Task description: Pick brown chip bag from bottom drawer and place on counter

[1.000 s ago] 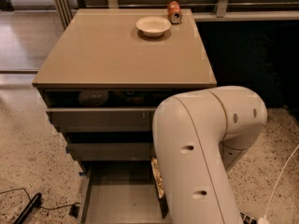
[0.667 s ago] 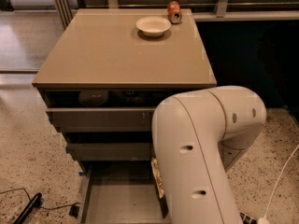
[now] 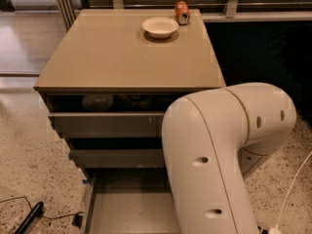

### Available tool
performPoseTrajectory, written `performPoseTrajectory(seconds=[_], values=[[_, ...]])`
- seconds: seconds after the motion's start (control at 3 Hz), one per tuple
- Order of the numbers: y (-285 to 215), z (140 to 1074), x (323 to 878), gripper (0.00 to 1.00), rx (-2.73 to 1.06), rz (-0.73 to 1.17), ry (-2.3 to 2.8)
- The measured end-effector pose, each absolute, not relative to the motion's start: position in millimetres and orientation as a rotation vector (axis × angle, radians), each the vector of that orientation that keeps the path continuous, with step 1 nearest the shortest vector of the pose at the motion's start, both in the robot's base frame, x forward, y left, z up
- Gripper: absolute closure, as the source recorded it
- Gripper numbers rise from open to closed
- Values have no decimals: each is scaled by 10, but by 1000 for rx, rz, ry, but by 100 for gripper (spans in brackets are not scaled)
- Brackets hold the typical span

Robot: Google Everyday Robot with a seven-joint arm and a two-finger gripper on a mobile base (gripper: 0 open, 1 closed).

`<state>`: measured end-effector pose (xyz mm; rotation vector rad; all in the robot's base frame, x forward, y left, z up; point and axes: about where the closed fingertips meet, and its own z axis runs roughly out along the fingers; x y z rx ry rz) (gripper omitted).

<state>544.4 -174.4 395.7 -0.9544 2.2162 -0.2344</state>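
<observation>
Camera view: the gripper does not show. It lies somewhere behind the thick cream arm (image 3: 214, 169), which fills the lower right of the view. Whether it is open or closed, and whether it holds anything, cannot be told. With the jaws out of sight, places are given from the arm that hides them.

The bag is also out of sight, so its place cannot be told.

Left of the arm, low down, the bottom drawer (image 3: 122, 213) stands pulled out farthest of the three. The flat floor of its left part is bare, and the arm covers its right part. Above it the middle drawer (image 3: 117, 157) is out a little, and the top drawer (image 3: 107, 125) a little less. In the dark gap over the top drawer a pale round thing (image 3: 97, 101) shows dimly.

Beyond the arm, the counter (image 3: 122, 57) spreads wide and glossy. At its far edge sits a white bowl (image 3: 160, 26), and an orange can (image 3: 182, 12) stands just to its right, near the back corner.

On the speckled floor (image 3: 29, 169), a black cable (image 3: 29, 216) lies left of the drawers, and a white cable (image 3: 292, 189) runs down at the arm's right.
</observation>
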Motion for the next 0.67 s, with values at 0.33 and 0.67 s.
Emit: performPoseTrajectory(seconds=[0.33,0.67], values=[[-2213,4404,5434,100,-843,-326,2223],[-2590,5024,5320,100,-749,-424,2172]])
